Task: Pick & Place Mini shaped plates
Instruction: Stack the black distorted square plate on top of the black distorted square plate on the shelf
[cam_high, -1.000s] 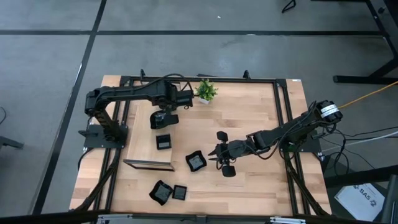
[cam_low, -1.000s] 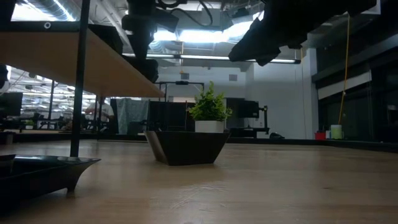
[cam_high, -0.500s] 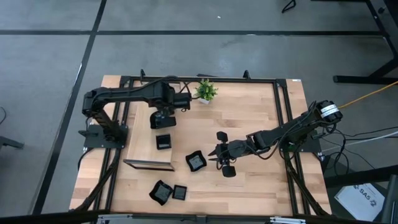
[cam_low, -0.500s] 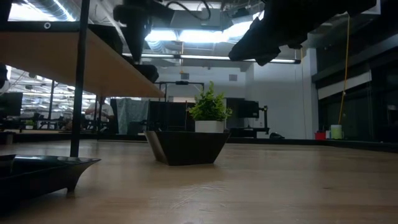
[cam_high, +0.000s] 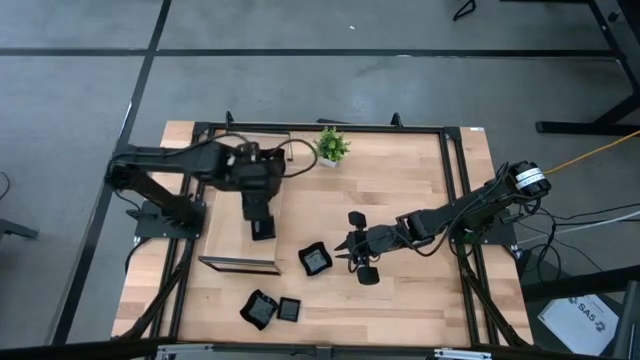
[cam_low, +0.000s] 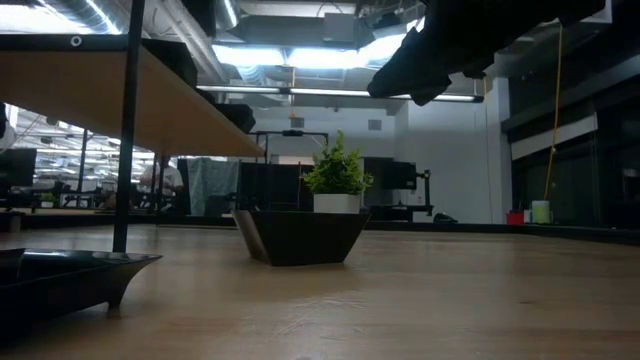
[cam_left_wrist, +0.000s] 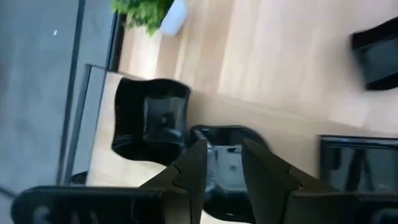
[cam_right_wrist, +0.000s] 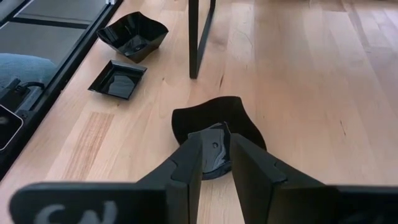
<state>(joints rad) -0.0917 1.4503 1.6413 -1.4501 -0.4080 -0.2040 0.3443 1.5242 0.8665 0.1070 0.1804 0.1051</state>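
Black glossy plates lie scattered on the wooden table (cam_high: 400, 180) and shelf in the high view: one (cam_high: 262, 229) on the shelf just below the left gripper (cam_high: 258, 205), a wavy one (cam_high: 315, 260) beside the right gripper (cam_high: 350, 250), two more (cam_high: 258, 308) (cam_high: 289, 309) near the front edge. A potted plant (cam_high: 330, 145) stands at the far edge, and a raised wooden shelf (cam_high: 225, 240) at the left.

Low view: a plate (cam_low: 300, 235) sits before the plant (cam_low: 338, 170), another (cam_low: 70, 275) in front of the shelf (cam_low: 100, 85).

Left wrist view: the left gripper (cam_left_wrist: 224, 149) hangs with its jaws apart and empty over a plate (cam_left_wrist: 227, 177), a wavy plate (cam_left_wrist: 152, 121) beside it.

Right wrist view: the right gripper (cam_right_wrist: 216, 140) hovers at the wavy plate (cam_right_wrist: 217, 118); its jaws are empty.
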